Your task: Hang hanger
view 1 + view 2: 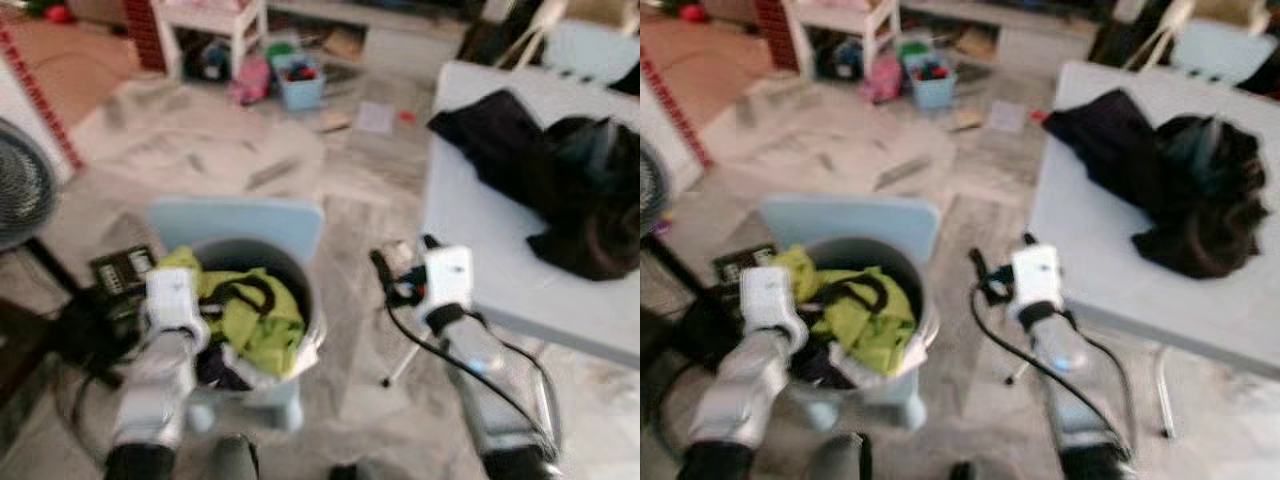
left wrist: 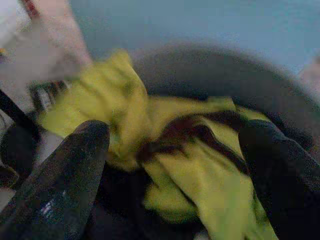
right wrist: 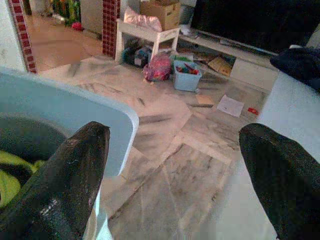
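- Hanger [image 1: 240, 292]: none that I can make out; the dark loop is cloth trim on the yellow-green clothes [image 1: 255, 320] in the grey bucket [image 1: 305, 290], at about 7 o'clock in the head views; blur keeps me from being sure of its shape.
- Left gripper [image 2: 175, 150] hovers just above that pile with its fingers spread wide, holding nothing.
- Right gripper [image 3: 175, 150] hangs over the floor at about 5 o'clock, fingers likewise parted and empty.
- Risk, as I judge it: the loop is part of the cloth, so a pinch there could catch fabric, not a hanger, and drag clothes out; the motion blur could also spoil the aim.
- Bucket rests on a pale blue chair [image 1: 240, 222]; a black fan [image 1: 20, 190] stands at 9 o'clock.
- Floor [image 1: 250, 150] is pale marble tile.
- White table [image 1: 480, 250] at 3 o'clock carries a heap of dark clothes [image 1: 550, 190].
- Far off at 12 o'clock: toys [image 1: 295, 75], a white shelf [image 1: 215, 20] and a red brick pillar [image 3: 111, 25].
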Motion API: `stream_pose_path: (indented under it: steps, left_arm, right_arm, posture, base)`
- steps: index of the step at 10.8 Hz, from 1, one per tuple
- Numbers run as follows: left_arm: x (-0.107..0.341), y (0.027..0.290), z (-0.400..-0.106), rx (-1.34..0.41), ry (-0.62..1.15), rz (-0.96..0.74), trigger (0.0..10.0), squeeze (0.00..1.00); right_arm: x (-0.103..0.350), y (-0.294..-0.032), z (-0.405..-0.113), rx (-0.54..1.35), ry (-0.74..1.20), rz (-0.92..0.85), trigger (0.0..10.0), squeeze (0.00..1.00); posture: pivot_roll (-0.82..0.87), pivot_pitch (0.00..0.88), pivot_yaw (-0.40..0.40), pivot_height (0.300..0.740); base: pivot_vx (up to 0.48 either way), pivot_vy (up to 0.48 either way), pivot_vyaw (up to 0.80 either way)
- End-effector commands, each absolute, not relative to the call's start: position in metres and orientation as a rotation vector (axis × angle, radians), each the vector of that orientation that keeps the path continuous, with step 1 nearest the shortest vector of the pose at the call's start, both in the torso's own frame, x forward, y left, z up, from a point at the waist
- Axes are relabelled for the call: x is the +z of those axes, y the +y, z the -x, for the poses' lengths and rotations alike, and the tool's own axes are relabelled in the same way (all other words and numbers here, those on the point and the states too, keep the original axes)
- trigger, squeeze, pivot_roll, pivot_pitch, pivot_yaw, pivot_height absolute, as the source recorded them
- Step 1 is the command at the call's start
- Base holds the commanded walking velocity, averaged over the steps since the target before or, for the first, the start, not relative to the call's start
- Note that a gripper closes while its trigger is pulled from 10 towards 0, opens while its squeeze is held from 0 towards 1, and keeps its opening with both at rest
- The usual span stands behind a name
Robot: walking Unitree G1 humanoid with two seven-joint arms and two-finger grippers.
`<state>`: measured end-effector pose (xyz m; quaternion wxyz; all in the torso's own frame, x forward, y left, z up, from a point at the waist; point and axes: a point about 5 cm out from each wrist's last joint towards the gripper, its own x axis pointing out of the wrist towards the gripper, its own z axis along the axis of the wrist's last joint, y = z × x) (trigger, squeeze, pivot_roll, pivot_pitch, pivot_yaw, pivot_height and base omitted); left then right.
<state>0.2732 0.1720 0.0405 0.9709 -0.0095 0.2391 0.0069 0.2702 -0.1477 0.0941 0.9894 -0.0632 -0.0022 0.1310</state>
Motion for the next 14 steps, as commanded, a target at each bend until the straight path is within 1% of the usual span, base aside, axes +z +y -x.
stream_pose_path:
  steps: [1,2,4,5,6,8,10,11,12,14]
  left_arm:
    - [0.034,0.163,-0.273,-0.053,0.55,0.001,10.0,0.0]
    - [0.033,0.161,-0.274,-0.066,0.563,-0.011,10.0,0.0]
    - [0.032,0.18,-0.276,0.005,0.541,-0.128,10.0,0.0]
    - [0.031,0.195,-0.269,0.086,0.526,-0.163,10.0,0.0]
    - [0.029,0.206,-0.26,0.128,0.521,-0.21,10.0,0.0]
    - [0.018,0.221,-0.247,0.15,0.554,-0.21,10.0,0.0]
    - [0.021,0.232,-0.254,0.162,0.5,-0.231,10.0,0.0]
    - [0.029,0.235,-0.26,0.172,0.457,-0.254,10.0,0.0]
    - [0.042,0.241,-0.272,0.211,0.389,-0.268,10.0,0.0]
    - [0.048,0.244,-0.275,0.253,0.341,-0.274,10.0,0.0]
  right_arm:
    - [0.102,-0.154,-0.27,0.247,-0.03,0.137,10.0,0.0]
    - [0.106,-0.157,-0.268,0.246,-0.038,0.146,10.0,0.0]
    - [0.11,-0.159,-0.261,0.272,-0.032,0.159,10.0,0.0]
    - [0.108,-0.158,-0.257,0.291,-0.015,0.17,10.0,0.0]
    - [0.106,-0.157,-0.255,0.298,-0.003,0.171,10.0,0.0]
    - [0.107,-0.153,-0.255,0.318,0.005,0.17,10.0,0.0]
    - [0.112,-0.162,-0.247,0.313,0.014,0.188,10.0,0.0]
    - [0.113,-0.17,-0.239,0.305,0.032,0.197,10.0,0.0]
    - [0.114,-0.181,-0.214,0.326,0.079,0.208,10.0,0.0]
    - [0.116,-0.179,-0.193,0.412,0.115,0.174,10.0,0.0]
  posture:
    - [-0.03,0.108,-0.104,0.74]
    - [-0.05,0.113,-0.107,0.74]
    - [-0.07,0.135,-0.131,0.74]
    - [-0.06,0.143,-0.142,0.74]
    - [-0.05,0.154,-0.153,0.74]
    - [-0.05,0.173,-0.167,0.74]
    - [-0.08,0.192,-0.174,0.74]
    - [-0.1,0.21,-0.185,0.74]
    - [-0.13,0.221,-0.2,0.74]
    - [-0.13,0.219,-0.202,0.74]
  base:
    - [0.0,0.0,0.0]
    - [0.0,0.0,0.0]
    - [0.0,0.0,0.0]
    - [0.0,0.0,0.0]
    - [0.0,0.0,0.0]
    - [0.0,0.0,0.0]
    - [0.0,0.0,0.0]
    - [0.0,0.0,0.0]
    - [0.0,0.0,0.0]
    - [0.0,0.0,0.0]
